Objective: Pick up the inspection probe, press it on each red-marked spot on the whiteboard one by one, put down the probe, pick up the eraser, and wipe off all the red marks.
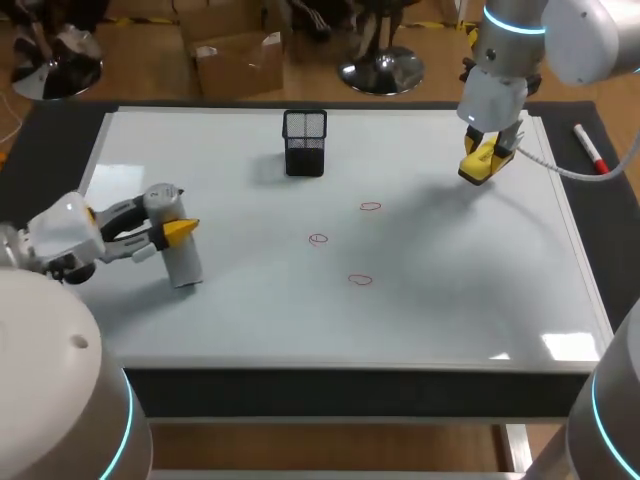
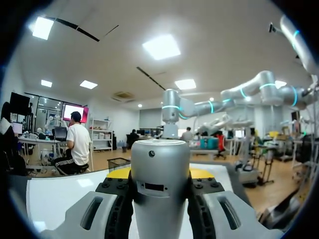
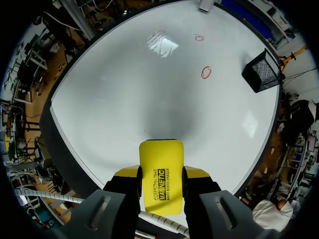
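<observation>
The left gripper [image 1: 180, 230] is clamped on the silver probe [image 1: 183, 262], a yellow-tipped finger on each side of its barrel; the probe is held upright at the near left of the whiteboard [image 1: 250, 320], though whether its lower end touches the board cannot be told; the right gripper [image 3: 160, 181] grips the yellow eraser [image 3: 160, 159] between its fingers and hangs above the far right part of the board, with a soft shadow on the surface below; three small red marks lie in the middle of the board, one farther [image 1: 371, 207], one in the centre [image 1: 318, 239], one nearer [image 1: 360, 281], all well apart from both tools; a black mesh cup [image 1: 304, 143] stands at the far middle; a red marker [image 1: 590, 148] lies on the dark table just right of the board
</observation>
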Controlling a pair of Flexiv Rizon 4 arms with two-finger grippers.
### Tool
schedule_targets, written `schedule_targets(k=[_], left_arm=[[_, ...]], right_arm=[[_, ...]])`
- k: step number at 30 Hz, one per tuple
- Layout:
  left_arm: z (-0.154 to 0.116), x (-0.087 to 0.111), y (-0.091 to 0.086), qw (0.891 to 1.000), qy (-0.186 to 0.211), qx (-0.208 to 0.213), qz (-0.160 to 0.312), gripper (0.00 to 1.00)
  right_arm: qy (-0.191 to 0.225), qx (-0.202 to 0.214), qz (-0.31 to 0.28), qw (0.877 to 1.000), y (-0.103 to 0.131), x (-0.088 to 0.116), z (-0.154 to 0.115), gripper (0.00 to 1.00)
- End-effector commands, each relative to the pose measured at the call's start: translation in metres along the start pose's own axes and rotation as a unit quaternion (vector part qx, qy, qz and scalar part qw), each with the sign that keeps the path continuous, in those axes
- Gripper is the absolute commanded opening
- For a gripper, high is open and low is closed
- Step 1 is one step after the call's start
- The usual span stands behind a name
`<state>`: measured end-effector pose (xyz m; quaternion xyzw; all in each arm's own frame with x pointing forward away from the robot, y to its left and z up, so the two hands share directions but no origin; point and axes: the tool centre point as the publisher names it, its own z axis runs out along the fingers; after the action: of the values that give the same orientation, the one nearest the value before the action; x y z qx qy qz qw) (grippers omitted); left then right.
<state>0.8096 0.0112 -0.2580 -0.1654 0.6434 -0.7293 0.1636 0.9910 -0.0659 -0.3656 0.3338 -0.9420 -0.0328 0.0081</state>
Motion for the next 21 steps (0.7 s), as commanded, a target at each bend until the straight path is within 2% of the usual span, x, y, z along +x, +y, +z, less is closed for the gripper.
schedule_targets(k=[1, 8, 21], left_arm=[[-0.014, 0.005, -0.008, 0.999, -0.039, -0.001, 0.002, 0.0], [-0.028, 0.001, -0.012, 0.998, -0.056, -0.001, 0.006, 0.0], [-0.028, 0.001, -0.012, 0.998, -0.056, -0.001, 0.006, 0.0]], right_arm=[[0.001, 0.001, -0.001, 1.0, 0.0, 0.0, -0.001, 0.0], [0.001, 0.001, -0.001, 1.0, 0.0, 0.0, -0.001, 0.0], [0.001, 0.001, -0.001, 1.0, 0.0, 0.0, -0.001, 0.0]])
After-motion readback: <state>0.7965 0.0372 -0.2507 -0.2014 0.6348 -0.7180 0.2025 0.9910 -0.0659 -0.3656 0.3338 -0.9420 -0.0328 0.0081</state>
